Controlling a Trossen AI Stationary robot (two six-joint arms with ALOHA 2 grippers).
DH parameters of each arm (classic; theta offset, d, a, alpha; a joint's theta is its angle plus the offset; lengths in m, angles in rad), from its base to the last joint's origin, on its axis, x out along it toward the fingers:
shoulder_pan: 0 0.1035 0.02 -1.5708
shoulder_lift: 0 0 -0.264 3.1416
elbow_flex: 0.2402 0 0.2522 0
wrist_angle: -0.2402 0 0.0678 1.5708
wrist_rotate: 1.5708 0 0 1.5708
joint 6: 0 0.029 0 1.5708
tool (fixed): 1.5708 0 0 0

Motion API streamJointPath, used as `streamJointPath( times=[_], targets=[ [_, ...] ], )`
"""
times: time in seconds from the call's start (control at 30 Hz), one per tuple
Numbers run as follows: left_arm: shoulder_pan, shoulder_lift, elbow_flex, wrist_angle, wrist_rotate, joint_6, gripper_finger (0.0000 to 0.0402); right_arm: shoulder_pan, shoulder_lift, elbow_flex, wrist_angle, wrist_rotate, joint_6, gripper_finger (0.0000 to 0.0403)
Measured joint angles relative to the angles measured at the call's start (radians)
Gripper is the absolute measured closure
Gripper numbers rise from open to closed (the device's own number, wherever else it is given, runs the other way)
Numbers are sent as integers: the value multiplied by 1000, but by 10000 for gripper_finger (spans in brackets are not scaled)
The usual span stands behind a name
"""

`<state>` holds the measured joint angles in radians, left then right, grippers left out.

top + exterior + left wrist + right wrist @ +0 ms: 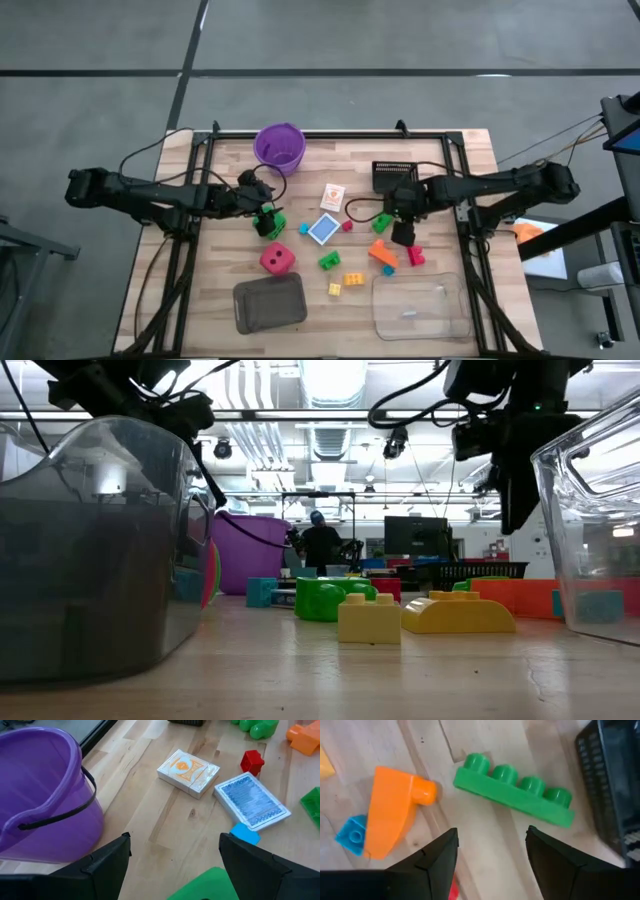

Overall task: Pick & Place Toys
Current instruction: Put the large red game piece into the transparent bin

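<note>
My left gripper [268, 216] is open low over the table's middle left. A green die [273, 223] lies below its fingers and shows at the bottom of the left wrist view [202, 884]. My right gripper [402, 226] is open and empty above the table. A long green four-stud brick [515, 790] and an orange brick [390, 810] with a small blue brick [351, 836] lie ahead of it. A red die [277, 260] and two card packs [188, 772] [251, 800] rest on the table. My left gripper is still above the green die [202, 884]. I cannot tell whether either finger touches it.
A purple cup [279, 146] stands at the far side near my left gripper. A grey tray [269, 303] and a clear tray [420, 305] sit at the near edge, and a black basket [395, 175] at the far right. Small green [329, 261], yellow [354, 279] and red [347, 226] bricks lie between them.
</note>
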<state>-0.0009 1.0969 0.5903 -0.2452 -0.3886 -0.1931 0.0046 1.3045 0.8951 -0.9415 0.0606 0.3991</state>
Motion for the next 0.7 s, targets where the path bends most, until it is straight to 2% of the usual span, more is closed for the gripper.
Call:
streamJointPath(
  times=[0.23,0.37,0.53,0.7],
  targets=[
    [-4,0,0,52,61,-36,99,78,-2,0,-66,-18,226,166],
    [-23,0,-7,110,61,-2,99,125,-1,0,-64,-52,356,122],
    [-63,0,-8,236,77,70,99,131,13,0,-61,-138,476,59],
    [-84,0,-8,321,131,172,99,131,23,0,-58,-156,563,33]
  ],
)
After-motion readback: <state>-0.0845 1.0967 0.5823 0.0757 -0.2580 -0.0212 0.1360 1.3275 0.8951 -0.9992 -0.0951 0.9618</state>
